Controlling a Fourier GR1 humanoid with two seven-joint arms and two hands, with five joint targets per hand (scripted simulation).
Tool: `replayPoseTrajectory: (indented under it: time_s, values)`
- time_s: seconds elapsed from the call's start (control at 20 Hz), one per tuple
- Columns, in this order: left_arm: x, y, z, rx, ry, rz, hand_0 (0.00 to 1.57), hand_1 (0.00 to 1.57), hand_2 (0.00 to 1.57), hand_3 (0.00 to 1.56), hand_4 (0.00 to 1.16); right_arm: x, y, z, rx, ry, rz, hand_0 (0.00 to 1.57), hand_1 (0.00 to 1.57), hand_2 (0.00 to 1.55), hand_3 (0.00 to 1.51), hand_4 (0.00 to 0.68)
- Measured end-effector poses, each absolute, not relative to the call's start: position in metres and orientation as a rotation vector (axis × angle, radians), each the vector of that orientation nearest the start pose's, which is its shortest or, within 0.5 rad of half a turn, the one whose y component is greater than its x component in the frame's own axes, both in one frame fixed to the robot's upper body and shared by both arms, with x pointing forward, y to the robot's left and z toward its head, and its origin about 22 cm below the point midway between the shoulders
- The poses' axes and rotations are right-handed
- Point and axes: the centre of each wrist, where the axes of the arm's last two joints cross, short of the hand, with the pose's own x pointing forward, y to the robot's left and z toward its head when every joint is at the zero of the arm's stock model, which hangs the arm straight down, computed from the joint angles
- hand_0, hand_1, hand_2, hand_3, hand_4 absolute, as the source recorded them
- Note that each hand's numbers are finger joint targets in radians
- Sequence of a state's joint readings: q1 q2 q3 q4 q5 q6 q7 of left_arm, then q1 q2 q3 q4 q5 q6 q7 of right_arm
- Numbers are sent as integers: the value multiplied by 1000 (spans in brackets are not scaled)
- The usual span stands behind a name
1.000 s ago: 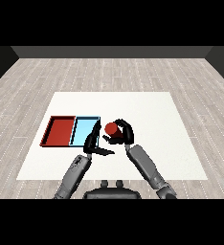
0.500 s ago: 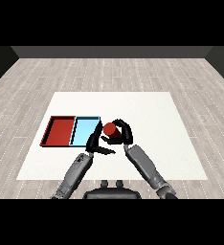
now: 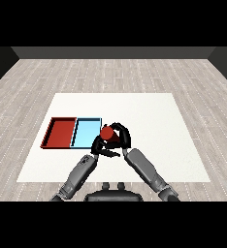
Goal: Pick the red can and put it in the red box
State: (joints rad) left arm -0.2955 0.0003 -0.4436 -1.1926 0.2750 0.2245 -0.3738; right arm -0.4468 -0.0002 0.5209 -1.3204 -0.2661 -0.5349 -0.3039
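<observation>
The red can (image 3: 107, 132) is held above the table, just right of the light blue tray (image 3: 85, 131). My right hand (image 3: 121, 137) is curled round it from the right. My left hand (image 3: 99, 146) sits right below the can with its fingers relaxed, close to the right hand. The red tray (image 3: 60, 131) lies at the left of the blue tray, with nothing in it.
The two trays lie side by side on the white table (image 3: 149, 121). Both grey forearms rise from the lower edge and meet near the table's front middle.
My right hand has carried the red can a little to the left, nearer the blue tray. The left hand has moved a little to the right, toward the can.
</observation>
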Motion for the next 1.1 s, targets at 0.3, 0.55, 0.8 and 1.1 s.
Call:
replayPoseTrajectory:
  time_s: [0.3, 0.55, 0.8, 1.1]
  values:
    - [270, 97, -15, -359, -1748, -124, 0, 0, 0, 0, 0, 286, -48, 44, 233, -1914, 42, 1494, 1494, 1451, 1376, 617]
    - [275, 93, -8, -347, -1753, -121, 0, 0, 0, 0, 157, 286, -43, 41, 234, -1909, 67, 1476, 1476, 1458, 1371, 642]
    - [281, 92, -13, -270, -1766, -106, 608, 608, 631, 0, 605, 287, -38, 38, 252, -1913, 84, 1474, 1474, 1450, 1367, 629]
    - [277, 85, -24, -146, -1711, -40, 1530, 1530, 1472, 1370, 863, 284, -39, 34, 244, -1918, 95, 1523, 1523, 1463, 1384, 623]
